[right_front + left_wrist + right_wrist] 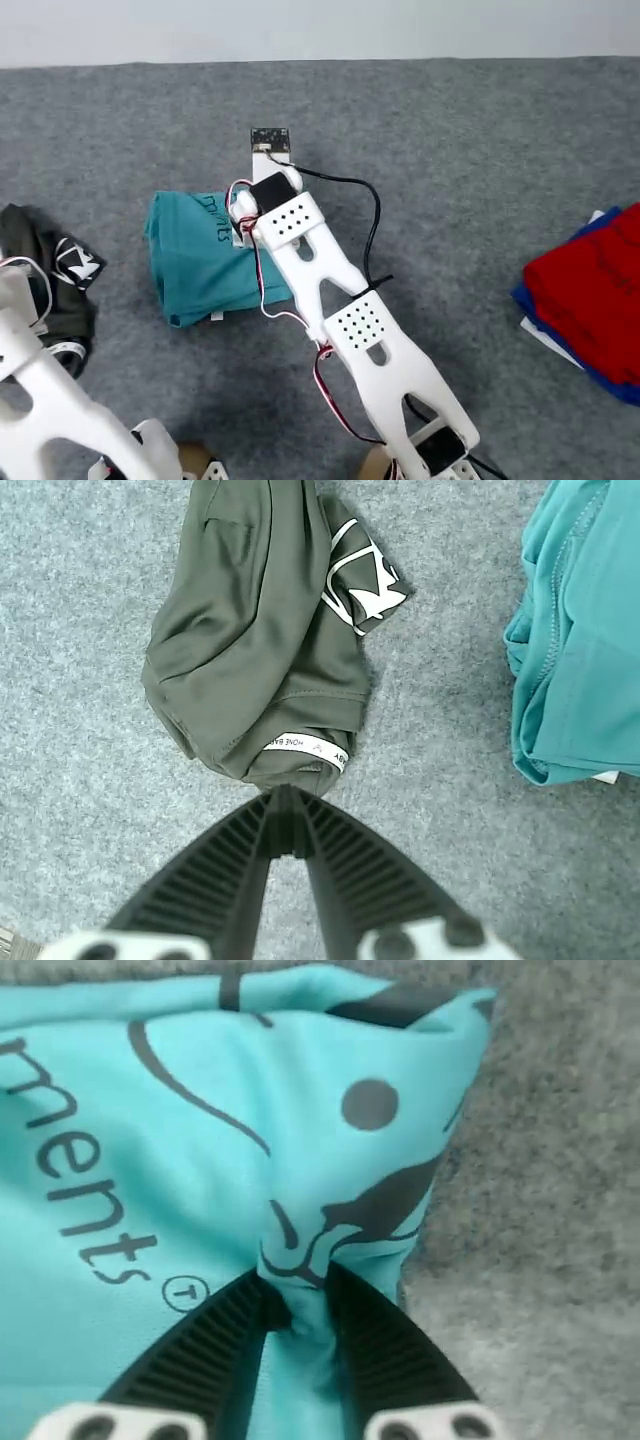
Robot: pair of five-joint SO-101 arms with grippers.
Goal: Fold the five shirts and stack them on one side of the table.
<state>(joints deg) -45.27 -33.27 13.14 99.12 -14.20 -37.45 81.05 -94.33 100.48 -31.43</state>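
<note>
Bunching up on the grey table (450,130), the teal shirt (195,262) is clamped at a fold by the right gripper (295,1300). The left gripper (287,805) is held closed on nothing beside the olive shirt (250,650) (crumpled, logo showing). A red shirt (590,280) is laid on a blue shirt (527,297) at its edge.

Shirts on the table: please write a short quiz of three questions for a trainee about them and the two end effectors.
1. True or false: the right end effector is shut on the teal shirt.
2. Fill in: the red shirt lies on top of a ____ shirt.
3. Which shirt lies nearest the left end effector? A. red shirt B. dark green shirt C. teal shirt

Key: 1 true; 2 blue shirt; 3 B.
</note>
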